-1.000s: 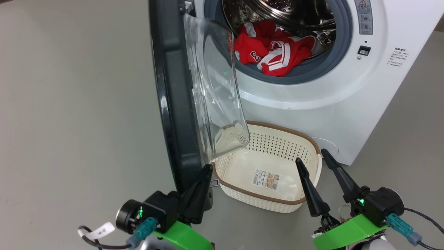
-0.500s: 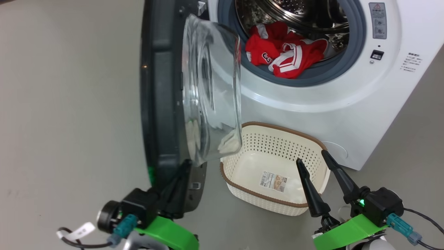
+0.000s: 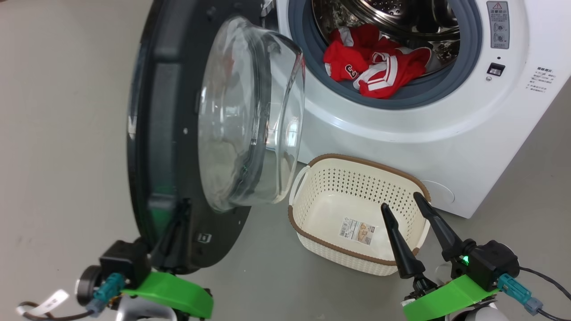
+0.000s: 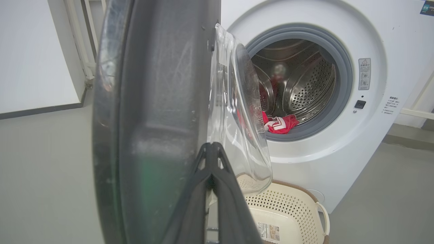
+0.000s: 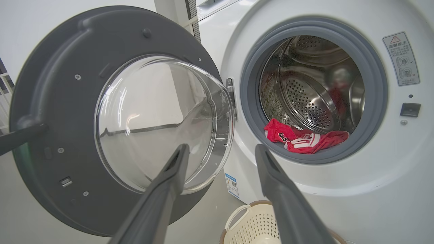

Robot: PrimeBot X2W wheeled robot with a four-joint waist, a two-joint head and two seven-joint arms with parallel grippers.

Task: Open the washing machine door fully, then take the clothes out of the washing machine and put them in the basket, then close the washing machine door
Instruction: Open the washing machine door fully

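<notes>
washing machine door (image 3: 156, 111), large, round and glossy black with a bulging clear glass bowl window (image 3: 241, 120), is standing out to the left of the opening. i judge it wide but not fully back, so the opening step is nearing its end. the left claw (image 3: 184, 207), long dark fingers pinched together on nothing, is lying against the door's inner face by its lower rim, seemingly pushing. the right claw (image 3: 400, 200) is hanging spread and empty by the right rim of the small cream-white perforated plastic basket (image 3: 357, 162), which is sitting on the floor just in front of the big white boxy washing machine (image 3: 401, 129). bright red jerseys with white trim (image 3: 374, 71) are lying at the drum's mouth. the next move is calling for one last outward push, then a reach into the drum. plain smooth grey floor (image 3: 67, 156) is spreading around; a white wall panel (image 4: 34, 51) is standing far left.
</notes>
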